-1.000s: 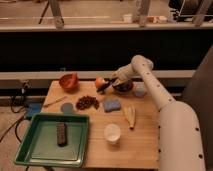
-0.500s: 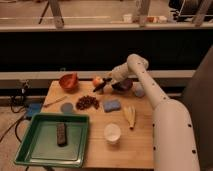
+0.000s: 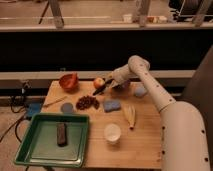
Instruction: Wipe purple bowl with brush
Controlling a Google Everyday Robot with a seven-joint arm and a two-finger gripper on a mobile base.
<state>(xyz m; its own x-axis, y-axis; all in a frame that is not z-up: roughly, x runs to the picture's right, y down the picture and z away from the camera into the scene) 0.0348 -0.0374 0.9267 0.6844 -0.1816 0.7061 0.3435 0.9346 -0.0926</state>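
The purple bowl [image 3: 123, 88] sits at the back of the wooden table [image 3: 145, 135], partly hidden by my wrist. My gripper [image 3: 109, 84] hangs just left of the bowl, beside a red-yellow apple [image 3: 99, 82]. It is shut on the brush [image 3: 100, 90], a slim dark tool that slants down and to the left from the fingers. The brush head points at the table between the apple and a dark cluster of grapes [image 3: 87, 102], and it is outside the bowl.
An orange-red bowl [image 3: 68, 81] stands at the back left, with a pale wooden stick [image 3: 55, 101] near it. A blue sponge [image 3: 112, 105], a yellowish husk [image 3: 130, 116] and a white cup [image 3: 112, 133] lie mid-table. A green tray [image 3: 30, 150] holds a dark bar [image 3: 61, 134].
My gripper has shifted left from over the purple bowl toward the apple, carrying the brush with it. Nothing else on the table has moved.
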